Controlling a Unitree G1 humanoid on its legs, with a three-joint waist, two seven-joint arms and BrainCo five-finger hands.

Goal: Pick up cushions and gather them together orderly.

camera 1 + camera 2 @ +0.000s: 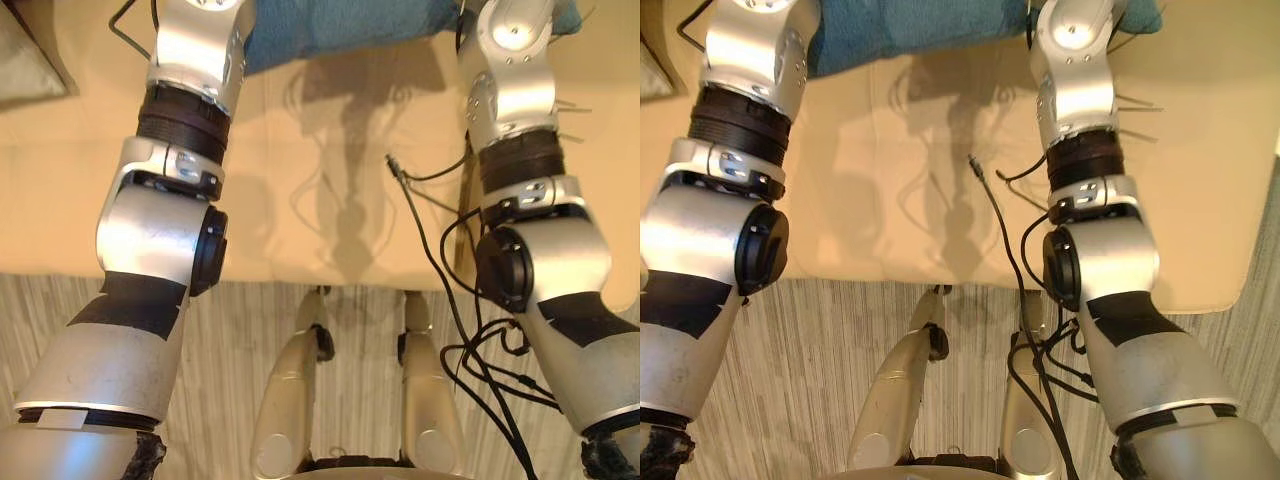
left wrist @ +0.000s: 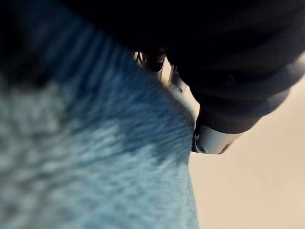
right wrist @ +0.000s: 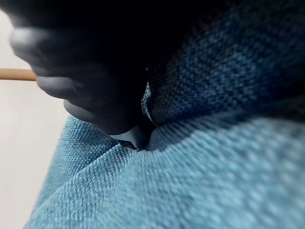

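Both arms out to blue cushion (image 1: 340, 30), far side of beige surface (image 1: 330, 200).

Head views: cushion is held up between the hands, above the beige surface, w/ L arm crossing its left end and R arm its right end. Near edge of the surface meets a striped floor (image 1: 240, 340). Grey fabric piece (image 1: 20, 60) sits at far left, well apart from the blue one; can't tell if it's a cushion. L wrist view: L hand (image 2: 228, 71) is right against the blue weave, beige surface beside it; spread or clamped, can't tell. R wrist view: R hand (image 3: 86, 71) is pressed into a deep crease in the cushion, cloth bunched up around it; grip state can't tell either. Thin wooden strip (image 3: 14, 74) shows past the R hand, over pale ground.
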